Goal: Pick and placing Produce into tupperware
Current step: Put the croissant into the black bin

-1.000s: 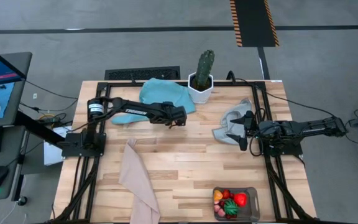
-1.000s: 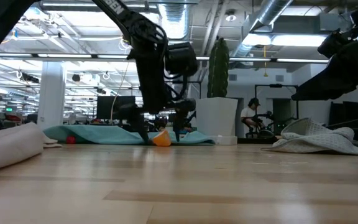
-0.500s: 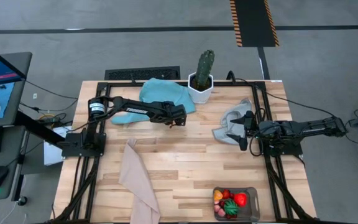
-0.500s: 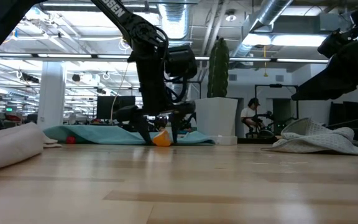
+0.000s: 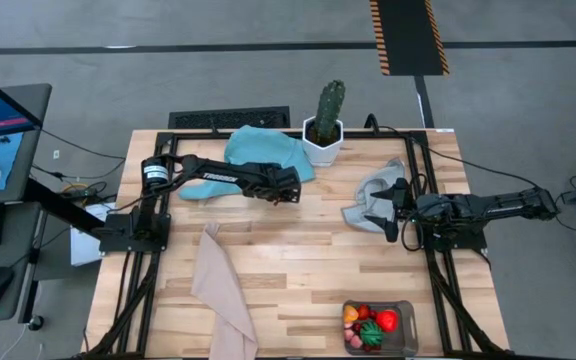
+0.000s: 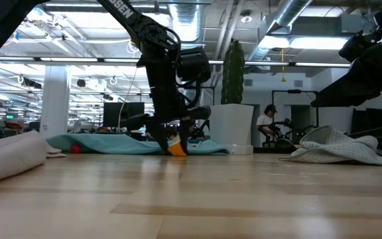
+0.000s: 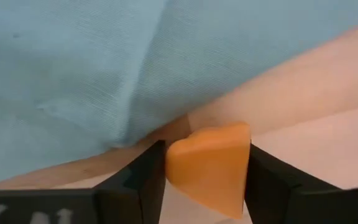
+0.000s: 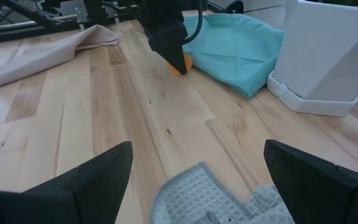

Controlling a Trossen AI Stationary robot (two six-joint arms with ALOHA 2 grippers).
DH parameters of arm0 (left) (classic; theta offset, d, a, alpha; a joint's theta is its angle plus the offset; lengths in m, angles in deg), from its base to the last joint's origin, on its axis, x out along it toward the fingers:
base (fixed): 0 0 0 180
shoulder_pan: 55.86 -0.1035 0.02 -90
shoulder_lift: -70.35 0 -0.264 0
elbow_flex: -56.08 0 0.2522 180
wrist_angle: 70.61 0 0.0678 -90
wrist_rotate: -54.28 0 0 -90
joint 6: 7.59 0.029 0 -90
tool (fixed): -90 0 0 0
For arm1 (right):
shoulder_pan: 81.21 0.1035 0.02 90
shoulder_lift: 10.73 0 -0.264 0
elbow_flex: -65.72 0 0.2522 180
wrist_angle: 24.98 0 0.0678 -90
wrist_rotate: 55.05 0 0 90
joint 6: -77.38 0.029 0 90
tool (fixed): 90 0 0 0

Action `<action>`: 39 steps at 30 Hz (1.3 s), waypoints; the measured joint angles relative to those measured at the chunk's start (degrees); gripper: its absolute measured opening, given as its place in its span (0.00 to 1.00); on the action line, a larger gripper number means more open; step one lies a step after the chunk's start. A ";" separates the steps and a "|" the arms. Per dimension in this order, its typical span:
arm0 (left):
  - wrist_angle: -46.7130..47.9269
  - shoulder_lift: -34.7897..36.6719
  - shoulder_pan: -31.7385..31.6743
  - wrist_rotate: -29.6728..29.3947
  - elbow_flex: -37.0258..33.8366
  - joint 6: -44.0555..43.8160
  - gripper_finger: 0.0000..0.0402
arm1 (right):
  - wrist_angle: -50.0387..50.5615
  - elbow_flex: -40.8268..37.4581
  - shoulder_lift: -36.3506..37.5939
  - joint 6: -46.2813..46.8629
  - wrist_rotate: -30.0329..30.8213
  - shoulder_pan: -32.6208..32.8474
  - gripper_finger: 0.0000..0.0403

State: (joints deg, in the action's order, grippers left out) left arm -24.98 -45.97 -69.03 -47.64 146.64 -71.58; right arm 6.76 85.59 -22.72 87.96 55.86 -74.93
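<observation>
your left gripper [image 7: 207,180] has its fingers clamped on an orange produce piece [image 7: 210,165] on the table beside the teal cloth [image 5: 263,152]. several pieces already sit in the tupperware [image 5: 407,340] at the near edge. the right gripper [image 5: 391,212] waits, fingers apart, over a grey cloth [image 5: 368,200].

orange wedge [image 7: 211,163]; teal cloth [image 5: 260,155]; beige cloth [image 5: 220,290]; grey cloth [image 5: 376,195]; green cactus [image 5: 329,104], white pot [image 5: 322,146]; pale wood tabletop [image 5: 298,260]; red, orange, green produce [image 5: 370,324].
</observation>
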 joint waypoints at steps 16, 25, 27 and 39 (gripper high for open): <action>1.97 -0.15 7.30 5.87 8.11 13.81 0.44 | 0.00 -0.02 0.00 0.01 -0.02 0.01 0.96; 1.64 -0.13 14.26 2.71 14.24 13.62 0.44 | 0.00 -0.02 0.00 -0.01 -0.02 -0.01 0.96; -0.40 -0.13 15.82 2.56 14.31 13.48 0.44 | 0.00 -0.02 0.00 0.01 -0.02 0.01 0.96; -13.31 -0.13 24.97 2.19 14.31 23.48 0.44 | 0.00 -0.04 0.00 0.00 -0.02 0.00 0.96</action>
State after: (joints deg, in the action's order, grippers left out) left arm -38.29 -46.10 -44.06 -45.46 160.95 -48.10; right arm 6.76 85.55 -22.72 87.96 55.84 -74.94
